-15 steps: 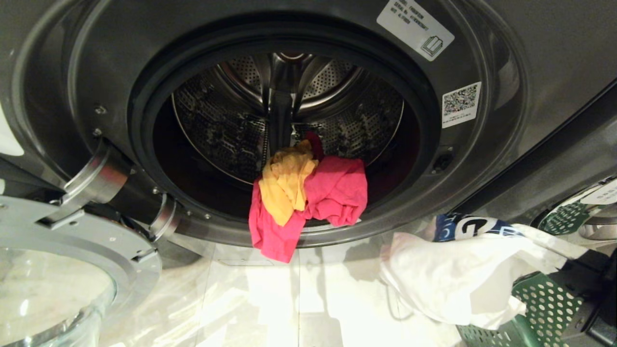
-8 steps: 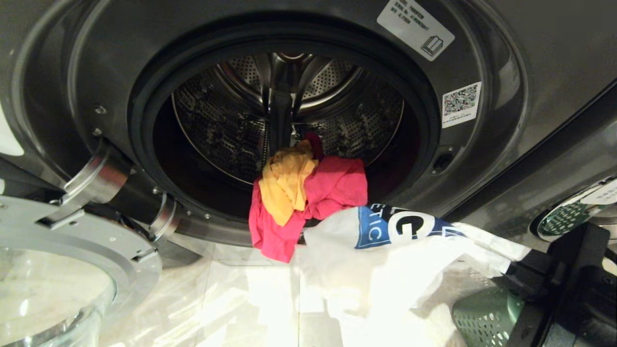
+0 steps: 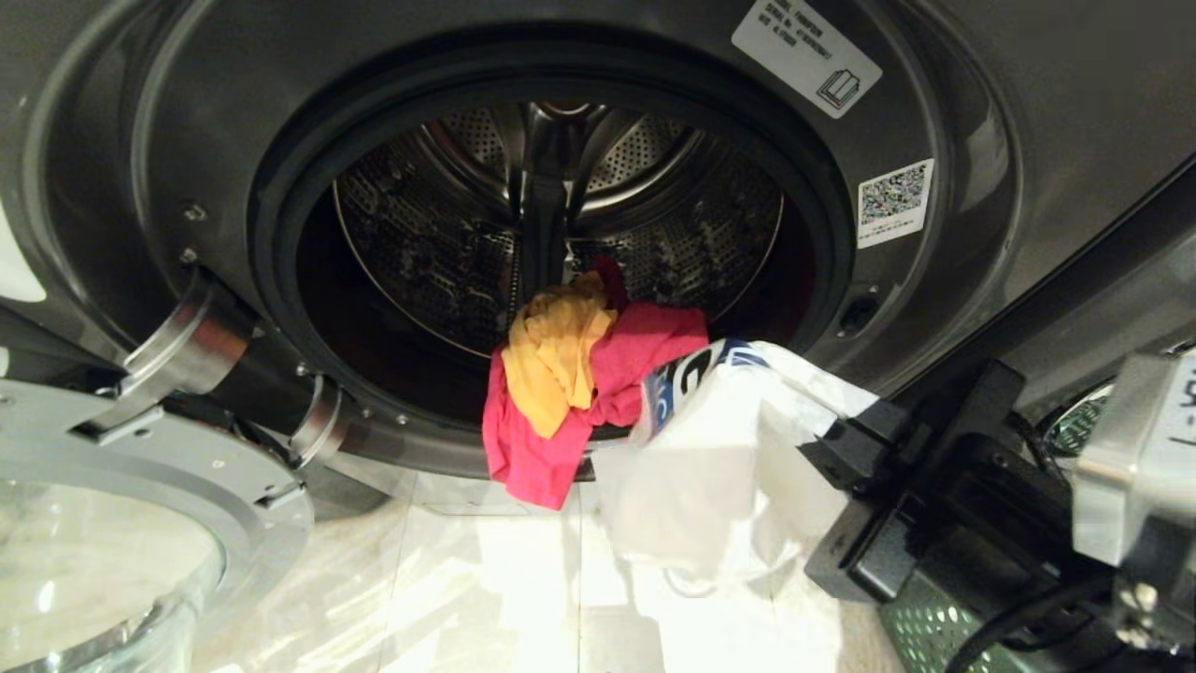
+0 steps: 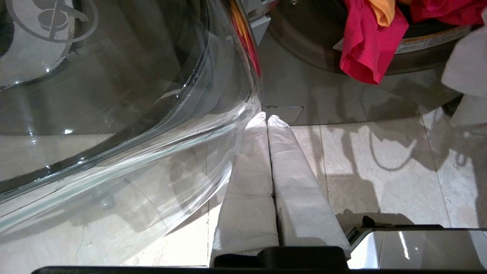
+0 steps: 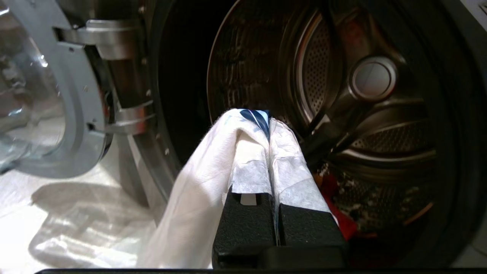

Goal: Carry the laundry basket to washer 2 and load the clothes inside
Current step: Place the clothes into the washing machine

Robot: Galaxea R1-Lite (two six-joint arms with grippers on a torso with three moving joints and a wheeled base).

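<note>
The right hand (image 5: 268, 125) is clamped on the white garment (image 3: 719, 467) — at five o'clock of the washer's opening (image 3: 551, 252). The left hand (image 4: 266, 120) is closed, holding nothing, beside the glass door (image 4: 114, 114).

my right gripper (image 5: 268, 125) has white wrapped fingers (image 5: 291, 167) on black blocks, and my arm (image 3: 944, 505) is black with a silver part.

We see the washer (image 3: 1028, 112) with its door (image 3: 140, 523) swung open at lower left. A pink garment (image 3: 645, 365) and a yellow one (image 3: 551, 360) drape over the drum's lip at centre. Our right gripper (image 3: 846, 439), at lower right, holds a white shirt (image 3: 719, 467) just beside them, above the green basket (image 3: 925, 626).
</note>
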